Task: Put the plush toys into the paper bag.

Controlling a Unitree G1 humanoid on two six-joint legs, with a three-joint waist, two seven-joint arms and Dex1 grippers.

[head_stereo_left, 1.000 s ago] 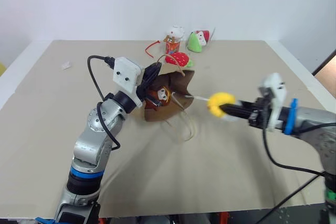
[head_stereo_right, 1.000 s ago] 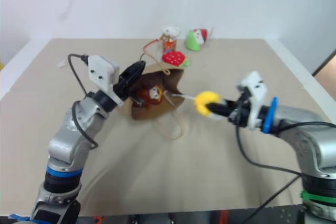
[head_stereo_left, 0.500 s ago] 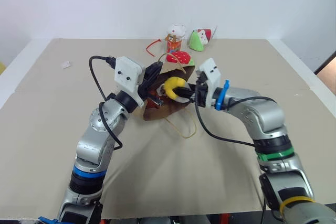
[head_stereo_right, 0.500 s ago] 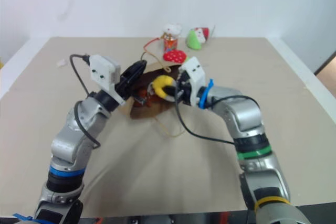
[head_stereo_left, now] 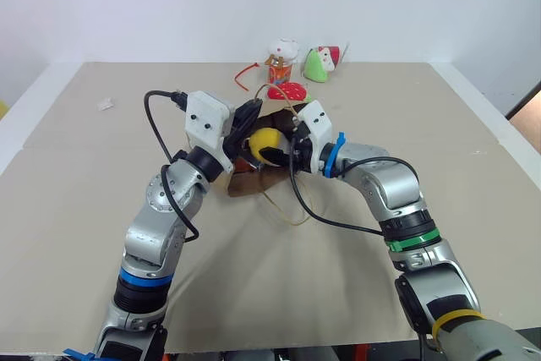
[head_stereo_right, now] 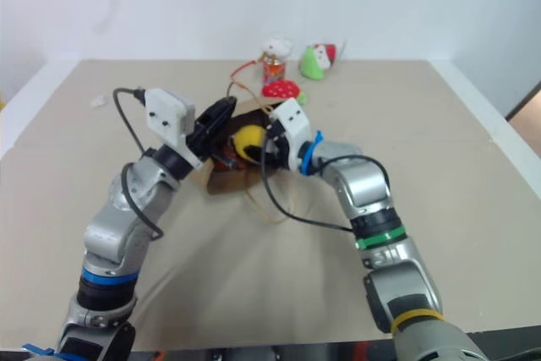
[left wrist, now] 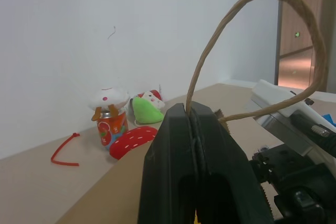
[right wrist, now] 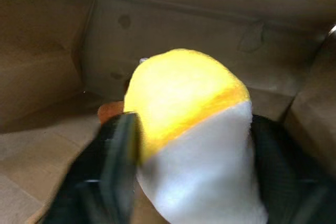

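Scrap of white litter (head_stereo_left: pixel 106 104) lies far left on the tan table (head_stereo_left: pixel 76 209). Next, the left gripper (head_stereo_left: pixel 246 117) is pressed together on a cord handle (left wrist: pixel 252 40) of the paper bag (head_stereo_left: pixel 254 177), holding its mouth up. Inside that mouth sits the yellow-and-white plush toy (right wrist: pixel 184 129), with the right gripper (head_stereo_left: pixel 283 148) reaching in and its black fingers (right wrist: pixel 113 166) spread on either side of it; whether they touch it is unclear. Behind the bag stand a red strawberry plush (head_stereo_left: pixel 286 92), an orange can toy (head_stereo_left: pixel 278 61) and a green plush (head_stereo_left: pixel 318 64), beside a red cord (left wrist: pixel 65 153)
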